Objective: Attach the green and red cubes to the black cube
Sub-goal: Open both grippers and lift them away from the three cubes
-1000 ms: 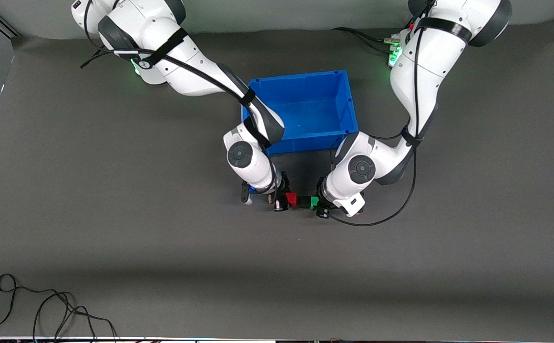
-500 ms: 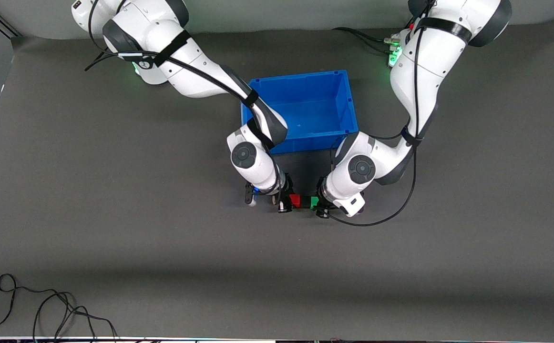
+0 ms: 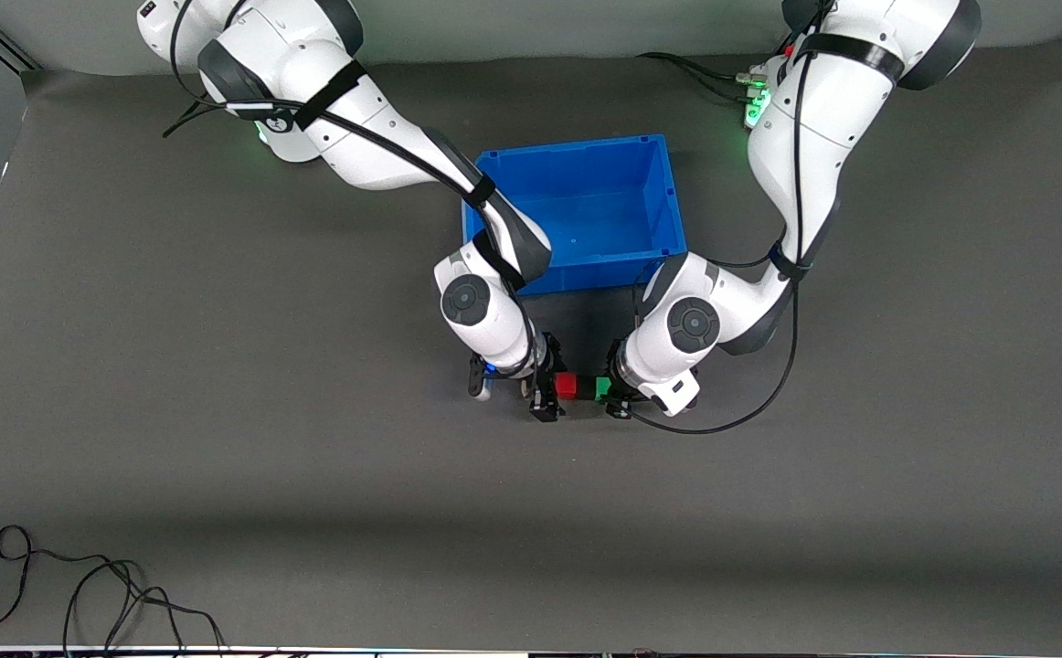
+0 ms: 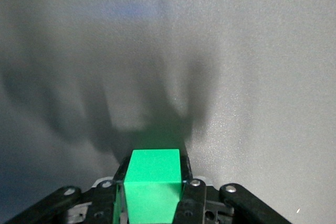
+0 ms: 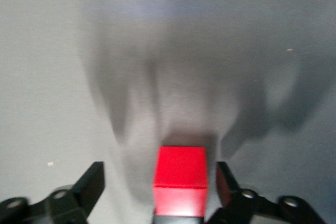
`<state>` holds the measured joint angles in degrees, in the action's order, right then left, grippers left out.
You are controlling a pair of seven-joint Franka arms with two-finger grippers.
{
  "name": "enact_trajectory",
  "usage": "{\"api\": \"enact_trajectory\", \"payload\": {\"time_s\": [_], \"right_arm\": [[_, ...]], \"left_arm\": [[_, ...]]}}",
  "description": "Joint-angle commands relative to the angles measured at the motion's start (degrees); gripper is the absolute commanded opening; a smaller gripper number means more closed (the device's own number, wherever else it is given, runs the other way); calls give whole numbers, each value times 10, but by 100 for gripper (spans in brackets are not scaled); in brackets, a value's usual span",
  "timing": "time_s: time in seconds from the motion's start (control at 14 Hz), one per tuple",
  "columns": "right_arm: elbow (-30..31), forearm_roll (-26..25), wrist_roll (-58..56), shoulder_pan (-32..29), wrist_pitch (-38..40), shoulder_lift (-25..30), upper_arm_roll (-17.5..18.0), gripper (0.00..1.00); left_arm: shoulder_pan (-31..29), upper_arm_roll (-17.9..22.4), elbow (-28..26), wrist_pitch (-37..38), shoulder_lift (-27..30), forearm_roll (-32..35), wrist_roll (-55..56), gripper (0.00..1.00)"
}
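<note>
The red cube (image 3: 567,386), the black cube (image 3: 584,387) and the green cube (image 3: 601,387) form one tight row between my two grippers, the black one in the middle. My left gripper (image 3: 612,391) is shut on the green cube (image 4: 154,184), a finger pressed on each side. My right gripper (image 3: 546,389) is open around the red cube (image 5: 180,173). Its fingers (image 5: 92,183) stand apart from the red cube. A strip of the black cube (image 5: 178,219) shows under the red one. The row sits over the bare mat, nearer the front camera than the bin.
The blue bin (image 3: 659,196) stands between the arms, just farther from the front camera than the cubes. A black cable (image 3: 83,594) lies coiled at the table's front edge toward the right arm's end. The grey mat (image 3: 312,475) lies around the grippers.
My right gripper pushed the red cube against the black cube, then opened and let it go. The left gripper has kept still, shut on the green cube.
</note>
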<state>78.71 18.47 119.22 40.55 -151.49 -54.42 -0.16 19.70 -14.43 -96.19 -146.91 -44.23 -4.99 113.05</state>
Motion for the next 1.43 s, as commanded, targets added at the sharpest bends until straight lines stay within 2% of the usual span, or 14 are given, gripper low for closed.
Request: {"api": "enact_trajectory", "payload": {"time_s": [0.0,0.07,0.21,0.5,0.71,0.86,0.93,1.0,1.21,1.36], "right_arm": [[-10,-9,10,1,19,20,-19,100],[-14,-10,7,-9,55,32,-21,100],[-15,-11,-20,-35,133,69,-22,100],[-9,-11,-117,-79,283,149,-24,100],[-8,-11,-243,-131,424,214,-27,100],[-8,-12,-337,-147,500,254,-51,100],[-8,-12,-377,-146,532,270,-74,100],[-8,-26,-418,-144,560,287,-93,100],[6,-86,-540,-144,617,346,-121,100],[44,-128,-616,-153,618,402,-121,100]], "left_arm": [[13,14,14,-7,-20,3,9,64],[14,15,14,-5,-19,3,9,100],[10,16,14,3,-15,4,7,100],[9,33,19,41,3,59,7,100],[-19,34,47,164,46,59,-38,100],[-47,31,52,249,88,56,-99,100],[-58,31,52,286,109,53,-135,100],[-73,31,52,330,132,52,-180,100],[-127,30,52,445,203,26,-340,100],[-159,31,53,514,252,19,-438,100]]}}
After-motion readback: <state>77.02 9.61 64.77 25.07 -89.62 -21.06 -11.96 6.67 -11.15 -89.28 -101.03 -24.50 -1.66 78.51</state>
